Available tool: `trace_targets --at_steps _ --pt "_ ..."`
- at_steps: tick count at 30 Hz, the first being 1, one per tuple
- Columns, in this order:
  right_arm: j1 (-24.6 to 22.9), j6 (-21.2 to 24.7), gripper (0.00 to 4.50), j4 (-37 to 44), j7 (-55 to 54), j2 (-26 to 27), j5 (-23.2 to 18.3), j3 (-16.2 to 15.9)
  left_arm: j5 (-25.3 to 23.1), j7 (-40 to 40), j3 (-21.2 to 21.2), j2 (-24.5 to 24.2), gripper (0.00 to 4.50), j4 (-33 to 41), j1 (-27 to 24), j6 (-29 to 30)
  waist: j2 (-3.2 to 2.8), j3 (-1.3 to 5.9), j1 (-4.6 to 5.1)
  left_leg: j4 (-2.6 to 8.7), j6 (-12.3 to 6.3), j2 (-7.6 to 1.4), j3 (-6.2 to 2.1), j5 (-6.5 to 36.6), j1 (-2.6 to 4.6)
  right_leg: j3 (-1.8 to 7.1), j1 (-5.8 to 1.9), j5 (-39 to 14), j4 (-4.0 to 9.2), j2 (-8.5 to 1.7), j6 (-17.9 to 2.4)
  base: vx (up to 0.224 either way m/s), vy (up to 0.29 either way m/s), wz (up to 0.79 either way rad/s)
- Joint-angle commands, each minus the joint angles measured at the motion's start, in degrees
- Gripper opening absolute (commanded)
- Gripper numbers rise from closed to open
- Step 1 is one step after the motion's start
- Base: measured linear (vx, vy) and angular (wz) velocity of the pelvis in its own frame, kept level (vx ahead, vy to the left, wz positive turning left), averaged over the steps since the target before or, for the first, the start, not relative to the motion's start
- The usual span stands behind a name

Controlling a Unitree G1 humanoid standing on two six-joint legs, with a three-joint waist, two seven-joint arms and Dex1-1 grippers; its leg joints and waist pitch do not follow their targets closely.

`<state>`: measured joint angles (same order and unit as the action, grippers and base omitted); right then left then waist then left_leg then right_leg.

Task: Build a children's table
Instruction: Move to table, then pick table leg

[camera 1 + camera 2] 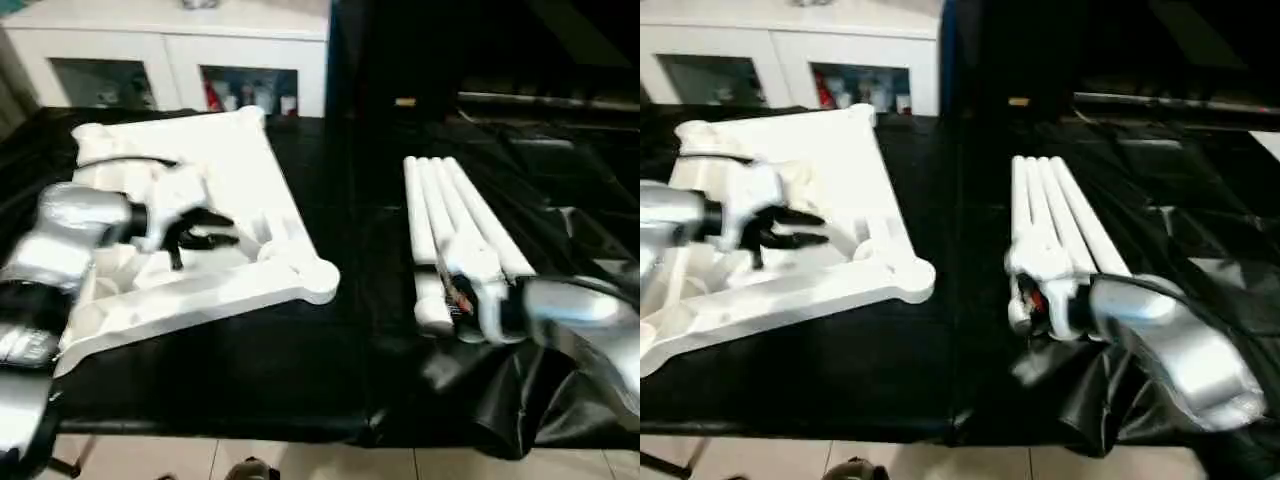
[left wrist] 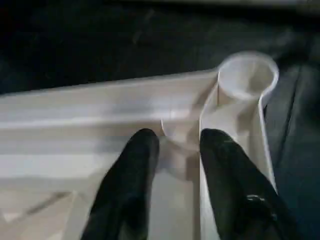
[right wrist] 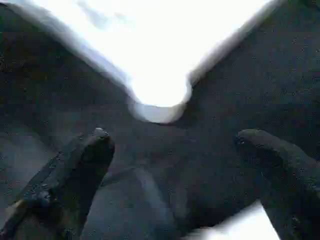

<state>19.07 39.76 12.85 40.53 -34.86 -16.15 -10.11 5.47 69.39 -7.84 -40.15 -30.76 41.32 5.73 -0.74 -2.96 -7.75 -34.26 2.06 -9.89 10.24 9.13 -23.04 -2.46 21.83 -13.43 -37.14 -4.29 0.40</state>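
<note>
Task judged barely begun: no leg seated; tabletop laid underside up on left of black work table, corner sockets empty; four legs bundled side by side on right, well apart from tabletop

Left gripper poised over tabletop underside near corner socket, fingers narrowly parted, nothing held

Right gripper spread wide, empty, at near ends of legs

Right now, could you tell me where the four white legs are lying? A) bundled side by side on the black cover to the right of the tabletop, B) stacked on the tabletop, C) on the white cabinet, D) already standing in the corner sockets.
A: the legs lie side by side on the black cover, right of the tabletop, with the right gripper at their near ends.
</note>
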Motion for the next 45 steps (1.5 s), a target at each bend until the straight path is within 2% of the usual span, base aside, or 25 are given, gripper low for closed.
trace_targets --at_steps 1,2,3,4,5,6,7,8,9,10,11,12,13,15,16,17,18,20,21,23,24,31,38,45 --pt "5.92 8.58 4.5 -8.58 -12.57 6.58 1.49 5.41 5.13 -3.47 2.51 1.91 1.89 10.91 -4.3 6.32 -0.2 3.87 0.49 4.06 3.71 -3.3 -1.19 12.6 2.53 2.35 -1.37 -2.99 3.84 -4.38 -14.57 0.0 0.0 0.0" --pt "6.77 9.74 4.5 -9.86 -14.04 7.68 1.38 6.16 5.8 -4.06 2.7 2.52 2.1 12.27 -5.02 6.95 -0.12 3.91 0.84 4.12 3.81 -3.23 -1.38 11.55 2.23 2.35 -1.56 -2.23 3.54 -4.63 -15.24 0.0 0.0 0.0" --pt "7.56 10.82 4.5 -11.06 -15.4 8.71 1.27 6.86 6.42 -4.61 2.87 3.08 2.1 13.53 -5.68 7.53 -0.22 3.7 1.05 4.25 3.79 -2.86 -1.3 11.63 1.84 2.17 -1.46 -3.52 3.85 -4.28 -15.1 0.0 0.0 0.0" --pt "7.82 11.09 4.5 -11.52 -15.88 9.04 1.25 7.13 6.65 -4.89 2.94 3.36 2.16 13.95 -5.89 7.85 -0.3 3.84 0.83 3.96 4.26 -3.04 -1.04 12.72 2.57 2.24 -1.15 -4.81 4.2 -4.32 -14.88 0.0 0.0 0.0" --pt "9.04 12.36 4.5 -13.69 -18.15 10.64 1.18 8.38 7.77 -6.21 3.23 4.68 2.2 15.92 -6.89 9.32 -0.36 3.96 0.8 3.89 4.26 -3.16 -0.91 11.93 2.53 2.36 -1.29 -3.24 3.82 -4.2 -14.44 0.0 0.0 0.0" --pt "10.44 12.41 4.5 -16.27 -19.8 11.56 1.94 8.34 8.55 -7.47 3.06 6.25 2.38 17.93 -8.04 10.51 -0.11 3.93 0.77 4.07 4.05 -3.01 -0.89 11.1 2.22 2.21 -1.46 -2.33 3.97 -3.94 -13.5 0.0 0.0 0.0" --pt "10.44 12.41 4.5 -16.27 -19.8 11.56 1.94 8.34 8.55 -7.47 3.06 6.25 2.48 17.93 -8.04 10.51 -0.13 4.02 0.95 4.06 4.16 -2.97 -0.97 10.52 2.17 2.19 -1.61 -1.09 3.82 -4.02 -13.26 0.0 0.0 0.0" --pt "12.52 12.09 4.5 -20.12 -21.49 12.93 2.31 8.41 8.44 -8.75 2.3 7.83 2.56 19.97 -9.53 11.75 -0.03 4.07 0.84 3.97 4.08 -2.93 -0.82 10.21 2.23 2.21 -1.58 -0.72 3.91 -3.96 -12.98 0.0 0.0 0.0" --pt "13.95 12.09 4.5 -22.66 -22.88 13.78 2.75 8.49 8.29 -9.4 1.76 8.72 2.63 21.07 -10.39 12.41 0.12 4.04 1.31 4.09 4.26 -2.82 -1.02 9.28 1.78 2.11 -1.88 0.17 3.64 -4.02 -13.3 0.0 0.0 0.0" --pt "15.42 11.69 4.5 -25.31 -24.16 14.8 3.17 8.85 8.0 -10.14 1.35 9.39 2.72 22.72 -11.31 13.71 0.23 4.16 1.24 3.85 4.13 -2.83 -0.73 8.96 2.13 2.23 -1.72 0.4 3.89 -3.99 -12.93 0.0 0.0 0.0" --pt "15.42 11.69 4.5 -25.31 -24.16 14.8 3.17 8.85 8.0 -10.14 1.35 9.39 2.83 22.72 -11.31 13.71 0.15 4.13 1.52 3.84 4.02 -2.83 -0.83 8.63 1.9 2.27 -1.86 0.85 3.68 -4.05 -13.07 0.0 0.0 0.0" --pt "17.01 12.13 4.5 -27.94 -24.98 15.62 3.31 9.28 7.74 -10.65 0.93 9.83 2.94 24.0 -11.9 14.66 0.46 4.09 1.54 3.87 3.6 -2.68 -0.69 8.18 1.83 2.24 -1.94 0.9 3.88 -3.76 -12.39 0.0 0.0 0.0" --pt "17.01 12.13 4.5 -27.94 -24.98 15.62 3.31 9.28 7.74 -10.65 0.93 9.83 3.01 24.0 -11.9 14.66 0.36 4.1 1.69 3.89 3.25 -2.67 -0.81 7.55 1.74 2.24 -2.08 1.46 3.76 -3.86 -12.42 0.0 0.0 0.0" --pt "20.44 13.33 4.5 -33.56 -26.6 17.39 3.65 10.99 7.71 -11.63 0.27 9.97 3.12 27.18 -12.76 17.45 1.28 4.02 1.89 3.87 2.77 -2.68 -0.6 6.92 1.78 2.23 -2.08 1.12 3.92 -3.73 -12.56 0.0 0.0 0.0" --pt "23.09 14.72 4.5 -37.95 -27.94 18.49 3.65 12.28 7.59 -12.04 -0.35 9.87 3.36 28.98 -13.1 18.95 0.92 4.08 2.08 3.82 2.69 -2.65 -0.74 6.62 1.74 2.22 -2.13 0.25 3.73 -3.98 -13.19 0.0 0.0 0.0" --pt "24.1 15.3 4.5 -39.58 -28.02 18.69 3.67 12.34 7.63 -12.19 -0.52 9.83 3.36 29.61 -13.19 19.46 1.13 4.01 2.13 3.8 2.66 -2.69 -0.59 6.7 1.83 2.2 -1.96 -0.29 3.9 -3.86 -13.18 0.0 0.0 0.0" --pt "24.4 15.52 4.5 -40.06 -27.95 18.67 3.66 12.25 7.65 -12.24 -0.58 9.82 3.43 29.78 -13.19 19.59 1.04 3.89 2.17 3.82 2.8 -2.72 -0.59 6.54 1.78 2.23 -1.95 -0.34 3.87 -3.72 -12.84 0.0 0.0 0.0" --pt "25.21 15.9 4.5 -41.02 -27.85 18.82 3.33 12.23 8.17 -12.54 -0.59 9.63 3.43 30.89 -13.35 20.47 0.98 3.93 2.25 3.84 3.1 -2.69 -0.56 6.21 1.88 2.21 -1.95 0.95 3.76 -3.51 -12.02 0.0 0.0 0.0" --pt "26.17 15.89 4.5 -42.2 -27.76 19.14 2.87 12.48 8.49 -12.87 -0.44 9.41 3.43 32.24 -13.61 21.61 1.64 4.0 2.25 3.84 2.85 -2.73 -0.51 5.76 1.88 2.2 -2.08 1.85 3.67 -3.6 -11.97 0.0 0.0 0.0" --pt "26.86 16.2 4.5 -42.91 -27.74 19.33 2.81 12.32 8.74 -13.03 -0.28 9.16 3.43 33.24 -13.87 22.35 1.32 3.93 2.19 3.84 2.91 -2.75 -0.47 6.02 1.89 2.2 -1.93 1.12 3.75 -3.68 -11.93 0.0 0.0 0.0" --pt "27.67 16.61 4.5 -43.94 -27.73 19.76 2.66 12.4 8.97 -13.19 -0.15 8.78 3.43 34.51 -14.19 23.38 1.47 3.91 2.28 3.91 3.17 -2.78 -0.5 6.26 1.94 2.19 -1.94 0.95 3.69 -3.61 -11.96 0.0 0.0 0.0" --pt "29.48 18.24 4.5 -47.89 -27.57 21.33 3.37 12.2 9.56 -13.79 -0.08 8.08 3.43 37.3 -14.74 26.39 1.54 3.79 2.24 3.97 4.05 -2.74 -0.45 7.04 2.0 2.26 -1.84 -0.09 3.76 -3.62 -11.51 0.0 0.0 0.0" --pt "29.56 19.79 4.5 -48.66 -27.41 22.2 2.93 12.22 9.35 -14.16 -0.31 7.94 3.43 37.99 -14.86 27.36 1.48 3.92 2.17 3.98 4.34 -2.67 -0.53 6.28 1.9 2.21 -2.0 1.87 3.59 -3.58 -11.18 0.0 0.0 0.0" --pt "30.05 20.04 4.5 -47.67 -26.38 23.45 2.19 12.7 9.23 -14.42 -0.47 7.22 3.43 38.7 -15.14 28.16 1.32 3.88 2.16 4.09 4.73 -2.69 -0.55 7.59 2.0 2.23 -1.85 0.54 3.7 -3.58 -10.86 0.0 0.0 0.0"
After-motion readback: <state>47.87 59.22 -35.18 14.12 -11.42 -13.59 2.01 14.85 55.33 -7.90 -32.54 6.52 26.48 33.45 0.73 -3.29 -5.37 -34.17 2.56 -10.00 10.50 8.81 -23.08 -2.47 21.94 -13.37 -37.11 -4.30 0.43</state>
